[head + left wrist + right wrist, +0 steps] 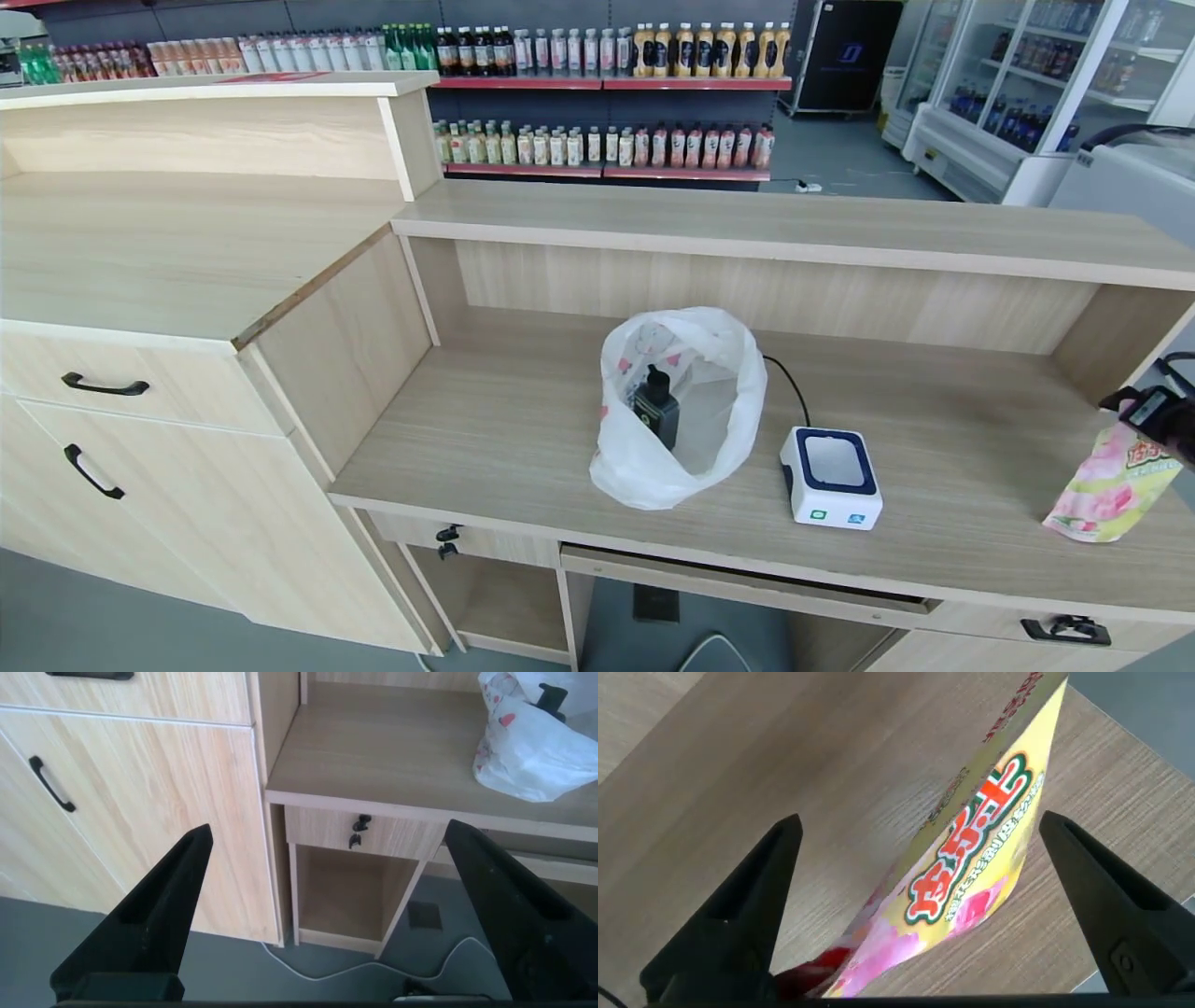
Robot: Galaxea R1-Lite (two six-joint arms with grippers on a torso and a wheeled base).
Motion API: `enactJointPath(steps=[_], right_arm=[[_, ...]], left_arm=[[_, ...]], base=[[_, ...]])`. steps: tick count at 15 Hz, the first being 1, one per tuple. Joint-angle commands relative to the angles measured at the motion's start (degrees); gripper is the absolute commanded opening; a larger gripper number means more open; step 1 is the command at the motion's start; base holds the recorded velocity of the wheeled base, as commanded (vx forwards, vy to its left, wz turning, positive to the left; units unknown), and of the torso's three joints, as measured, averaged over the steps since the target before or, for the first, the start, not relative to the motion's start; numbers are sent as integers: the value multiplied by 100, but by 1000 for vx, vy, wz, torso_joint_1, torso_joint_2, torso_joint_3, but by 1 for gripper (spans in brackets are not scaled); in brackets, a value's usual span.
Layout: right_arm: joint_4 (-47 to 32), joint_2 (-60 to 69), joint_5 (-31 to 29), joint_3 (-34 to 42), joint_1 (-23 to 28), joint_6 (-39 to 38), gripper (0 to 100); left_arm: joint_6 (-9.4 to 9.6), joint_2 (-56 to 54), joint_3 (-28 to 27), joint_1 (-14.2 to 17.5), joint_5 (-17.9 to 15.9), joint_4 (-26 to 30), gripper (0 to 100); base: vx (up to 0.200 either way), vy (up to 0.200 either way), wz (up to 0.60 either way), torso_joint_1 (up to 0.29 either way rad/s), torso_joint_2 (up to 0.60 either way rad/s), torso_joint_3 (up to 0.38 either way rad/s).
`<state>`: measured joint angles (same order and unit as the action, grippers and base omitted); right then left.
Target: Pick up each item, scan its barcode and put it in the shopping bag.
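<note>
Hanging low off the left front corner of the desk [934,420], the left gripper [327,829] is spread wide with nothing between its fingers. At the desk's near right end the pink and yellow pouch [1111,485] leans with its foot seemingly on the wood. Its long axis runs up to the right gripper [1153,411], which is just at its top edge. That gripper is open too, one finger either side of the pouch. I can't see either finger touching it, so I'd judge the pouch not yet gripped. The right arm is plainly the nearer one; the left is well apart.

The barcode scanner [831,476] sits by the front edge to the robot's left of the pouch, its window facing up. Just beside it, further left, the white shopping bag [635,467] stands open-mouthed with a dark bottle [656,406] already inside. The coming move, I'd say, is a squeeze on the pouch and then a carry leftwards, to the scanner first and the bag after. Beyond the desk's raised back, shelves of drink bottles [607,51] line the far wall.
</note>
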<state>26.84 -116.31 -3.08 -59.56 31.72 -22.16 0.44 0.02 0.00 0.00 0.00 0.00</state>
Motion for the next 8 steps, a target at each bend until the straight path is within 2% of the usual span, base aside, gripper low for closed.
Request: enactJointPath(steps=[1,6,7,8], right_arm=[[23,-410,54,-178,-96,1,100],[23,-788,54,-240,-210,19,100],[23,-805,45,-196,-210,142,0],[14,-823,36,-205,-201,397,0]], left_arm=[[0,-2,0,0,0,0,100],[0,-2,0,0,0,0,100],[0,-2,0,0,0,0,100],[0,-2,0,0,0,0,100]], base=[[0,0,0,0,0,0],[0,0,0,0,0,0],[0,0,0,0,0,0],[0,0,0,0,0,0]])
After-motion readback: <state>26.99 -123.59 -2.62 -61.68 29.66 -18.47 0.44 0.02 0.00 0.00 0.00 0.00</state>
